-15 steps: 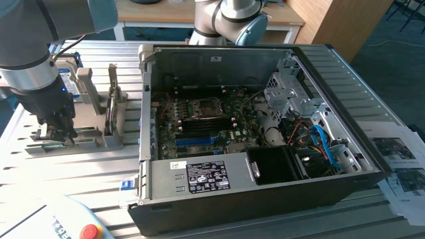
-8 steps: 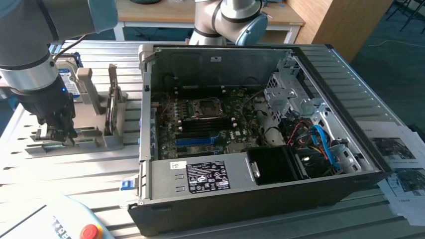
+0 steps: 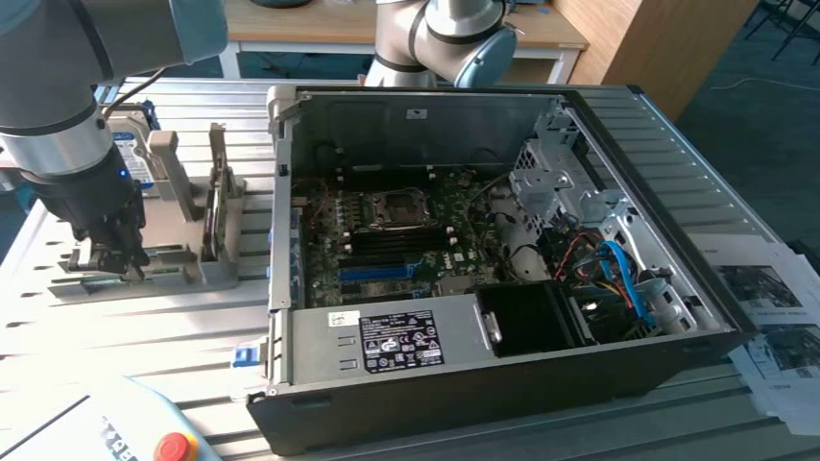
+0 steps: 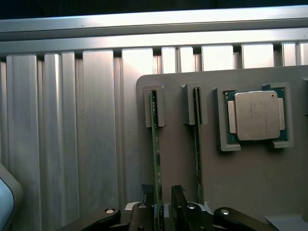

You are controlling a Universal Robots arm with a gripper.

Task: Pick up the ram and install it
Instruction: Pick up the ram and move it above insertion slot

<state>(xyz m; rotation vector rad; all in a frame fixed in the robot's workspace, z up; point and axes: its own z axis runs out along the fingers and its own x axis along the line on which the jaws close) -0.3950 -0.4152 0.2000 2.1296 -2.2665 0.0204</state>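
Note:
Two ram sticks stand on edge in the slots of a grey holder (image 4: pixel 240 183). One ram stick (image 4: pixel 155 144) runs down between my gripper's (image 4: pixel 162 190) two dark fingers (image 4: pixel 178 199). The other stick (image 4: pixel 196 144) stands just beside them. The gripper is partly open: one finger lies close against the stick and a gap shows on the other side. In the exterior view the gripper (image 3: pixel 115 264) is low over the holder (image 3: pixel 192 274), at the exterior view's left of the open computer case (image 3: pixel 513 375).
A processor chip (image 4: pixel 255 115) sits in a recess of the holder beside the sticks. Inside the case the motherboard has black memory slots (image 3: pixel 378 271) and a processor socket (image 3: pixel 391 206). A hard drive (image 3: pixel 129 144) stands behind the arm. Papers (image 3: pixel 769 298) lie at the exterior view's right.

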